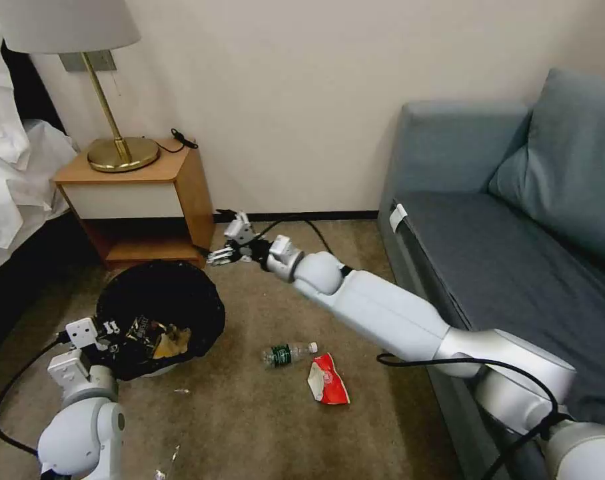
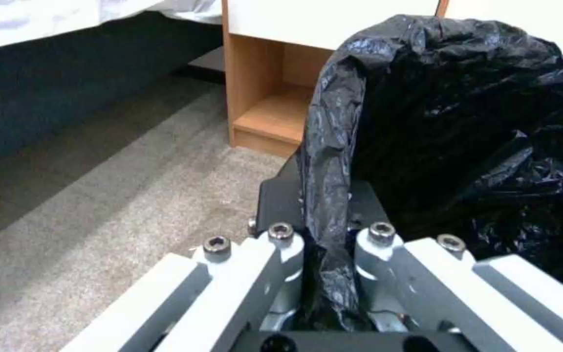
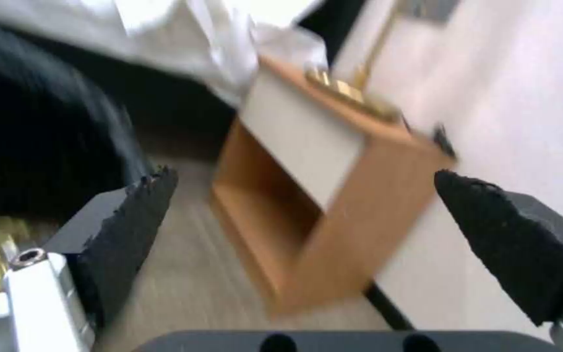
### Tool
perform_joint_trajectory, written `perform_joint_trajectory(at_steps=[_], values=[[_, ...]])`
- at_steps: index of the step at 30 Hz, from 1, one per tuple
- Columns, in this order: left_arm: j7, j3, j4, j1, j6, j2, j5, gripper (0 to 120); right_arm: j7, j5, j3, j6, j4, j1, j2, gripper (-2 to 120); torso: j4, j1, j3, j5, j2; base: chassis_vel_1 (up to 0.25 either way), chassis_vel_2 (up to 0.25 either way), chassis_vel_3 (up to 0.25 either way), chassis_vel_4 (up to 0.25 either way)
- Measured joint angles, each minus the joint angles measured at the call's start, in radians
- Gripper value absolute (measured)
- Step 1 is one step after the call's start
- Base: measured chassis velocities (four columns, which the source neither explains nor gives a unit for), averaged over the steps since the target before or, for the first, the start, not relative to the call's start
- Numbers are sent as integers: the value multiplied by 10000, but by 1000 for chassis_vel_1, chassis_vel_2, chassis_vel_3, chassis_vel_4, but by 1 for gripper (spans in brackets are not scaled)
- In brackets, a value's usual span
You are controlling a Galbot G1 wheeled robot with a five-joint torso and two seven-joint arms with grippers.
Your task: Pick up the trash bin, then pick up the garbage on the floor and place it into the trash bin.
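Two litter pieces lie on the carpet in the head view, a clear bottle (image 1: 288, 353) and a red-and-white packet (image 1: 328, 380), while the trash bin (image 1: 159, 317), already holding wrappers, hangs from the left gripper (image 1: 109, 328) beside the nightstand (image 1: 139, 200). Left wrist view: jaws pinched onto the bag-lined rim (image 2: 327, 205). Right wrist view: right gripper (image 3: 308, 234) spread wide and empty; it likely must next descend to the bottle.
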Motion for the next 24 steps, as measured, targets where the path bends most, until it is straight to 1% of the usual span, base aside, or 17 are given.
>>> perform_joint_trajectory(at_steps=[3,4,5,6,7,8,9,11,12,14,15,17,18,20,21,23,24], values=[[0,-36,-15,22,2,23,-38,4,80,-45,80,-255,-149,-126,-186,100,0,0,-1,0,0,0,0,0,0],[1,-63,-22,27,3,36,-64,4,253,21,85,-486,-154,-205,-278,100,0,0,0,0,0,0,0,0,0],[0,-87,-23,39,3,51,-98,4,642,159,87,-870,-135,-325,-366,100,0,0,0,1,0,0,0,0,0],[0,-87,-23,39,3,51,-98,4,642,159,87,-870,-135,-325,-366,100,0,0,0,1,0,0,0,0,0],[1,-98,-24,45,4,57,-111,4,1028,267,90,-1225,-37,-429,-414,100,0,0,-1,-1,0,0,0,0,0],[1,-106,-24,51,4,64,-129,4,1758,570,64,-1988,270,-603,-508,100,0,0,0,0,-1,0,0,0,0],[1,-106,-24,51,4,64,-129,4,1758,570,64,-1988,270,-603,-508,100,0,0,0,0,-1,0,0,0,0],[1,-111,-24,58,4,64,-144,4,3071,1239,-37,-3171,850,-842,-643,100,2,0,-1,0,-1,0,0,0,0],[1,-111,-24,58,4,64,-144,4,3071,1239,-37,-3171,850,-842,-643,100,2,0,-1,0,-1,0,0,0,0],[1,-112,-21,64,4,61,-148,4,3807,1782,-56,-3928,1196,-1028,-780,100,2,0,-1,0,-1,0,0,0,0],[1,-112,-21,64,4,61,-148,4,3807,1782,-56,-3928,1196,-1028,-780,100,2,0,-1,0,-1,0,0,0,0],[1,-91,0,62,-1,32,-150,4,5058,3344,-95,-5147,1725,-1440,-1035,100,1,-1,-1,0,-1,0,0,0,0],[1,-91,0,62,-1,32,-150,4,5058,3344,-95,-5147,1725,-1440,-1035,100,1,-1,-1,0,-1,0,0,0,0],[3,-70,27,62,-30,24,-153,4,6226,4520,-43,-6099,1978,-1805,-1082,100,-1,-1,-1,-1,-1,0,0,0,0],[3,-70,27,62,-30,24,-153,4,6226,4520,-43,-6099,1978,-1805,-1082,100,-1,-1,-1,-1,-1,0,0,0,0],[4,-69,34,61,-41,22,-154,4,7631,6059,296,-7301,2186,-2368,-1001,100,1,0,-1,-1,-2,0,0,0,0],[4,-69,34,61,-41,22,-154,4,7631,6059,296,-7301,2186,-2368,-1001,100,1,0,-1,-1,-2,0,0,0,0]])
